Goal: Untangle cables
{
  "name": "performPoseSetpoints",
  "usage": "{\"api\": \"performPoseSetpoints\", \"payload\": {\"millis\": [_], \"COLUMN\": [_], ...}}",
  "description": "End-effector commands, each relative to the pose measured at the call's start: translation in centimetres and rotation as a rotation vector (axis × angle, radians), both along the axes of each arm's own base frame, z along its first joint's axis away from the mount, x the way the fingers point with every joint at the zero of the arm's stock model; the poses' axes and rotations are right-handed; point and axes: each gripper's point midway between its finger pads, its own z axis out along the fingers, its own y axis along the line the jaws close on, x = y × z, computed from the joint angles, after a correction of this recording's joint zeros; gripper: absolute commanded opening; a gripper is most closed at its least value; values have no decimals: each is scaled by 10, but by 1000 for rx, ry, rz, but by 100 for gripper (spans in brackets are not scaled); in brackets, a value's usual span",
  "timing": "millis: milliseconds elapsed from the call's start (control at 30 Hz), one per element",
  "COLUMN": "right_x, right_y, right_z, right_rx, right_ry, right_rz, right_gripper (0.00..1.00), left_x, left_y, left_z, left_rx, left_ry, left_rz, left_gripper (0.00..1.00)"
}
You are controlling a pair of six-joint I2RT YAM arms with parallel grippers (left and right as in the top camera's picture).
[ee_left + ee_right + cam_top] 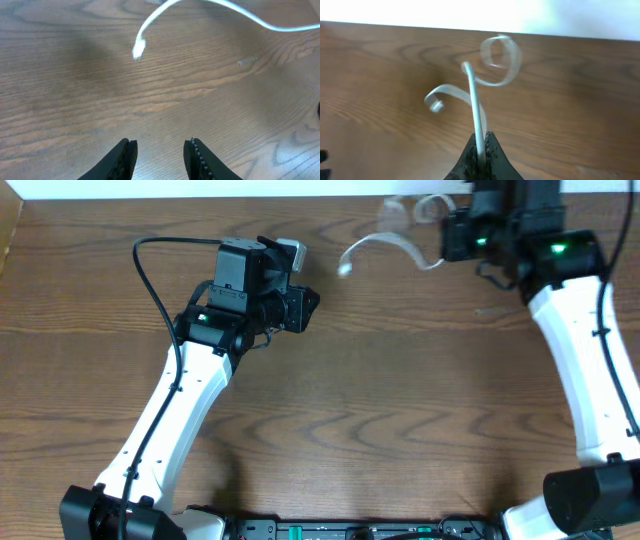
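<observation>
Near side, left pincer (160, 146) part open, empty, over bare bench (75, 100); beyond it white cable (149, 24) trails free, plug end (138, 48) loose; at far edge right pincer (481, 145) clamped on it; black cable unseen, so white looks separated.

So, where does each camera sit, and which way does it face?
Overhead: above the table, facing straight down; left arm and right arm show.
Left wrist: on the left arm, facing forward over the table; the left gripper shows, open.
Right wrist: on the right arm, facing the table's edge; the right gripper shows, shut on the white cable.
Shared: all three see that cable.
</observation>
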Motion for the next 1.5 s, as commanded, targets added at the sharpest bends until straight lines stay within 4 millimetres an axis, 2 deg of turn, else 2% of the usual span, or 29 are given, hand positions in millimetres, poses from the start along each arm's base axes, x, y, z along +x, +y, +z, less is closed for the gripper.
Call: {"api": "performPoseSetpoints", "payload": {"millis": [0, 67, 200, 433, 533, 667, 900, 1067, 1233, 1467], "right_x": [3, 2, 1, -4, -12, -33, -70, -116, -144, -170], "right_y": [-10, -12, -30, -79, -107, -151, -208, -257, -280, -307], "right_z": [9, 8, 2, -8, -14, -24, -31, -30, -35, -38], "right_rx": [-29, -32, -56, -195, -244, -305, -398, -512, -494, -500], "right_ry": [-27, -21, 6, 49, 87, 167, 267, 350, 431, 512], "right_rz": [-75, -81, -135, -306, -433, -631, -878, -1118, -1234, -1315], "right_gripper": [1, 1, 1, 1, 1, 1, 1, 1, 1, 1], "left_x": [0, 0, -1, -3, -4, -4, -5, -6, -6, -8], "left_y": [2, 2, 2, 3, 3, 4, 4, 4, 4, 5], "left_z": [-6, -6, -7, -9, -10, -10, -12, -12, -12, -14], "left_rx": [11, 12, 13, 17, 19, 20, 26, 26, 27, 38], "left_ry": [18, 19, 23, 37, 41, 41, 46, 49, 49, 52], "left_rz": [9, 8, 9, 9, 9, 9, 8, 8, 8, -3], "left_gripper": [36, 36, 36, 36, 36, 35, 36, 36, 36, 36]}}
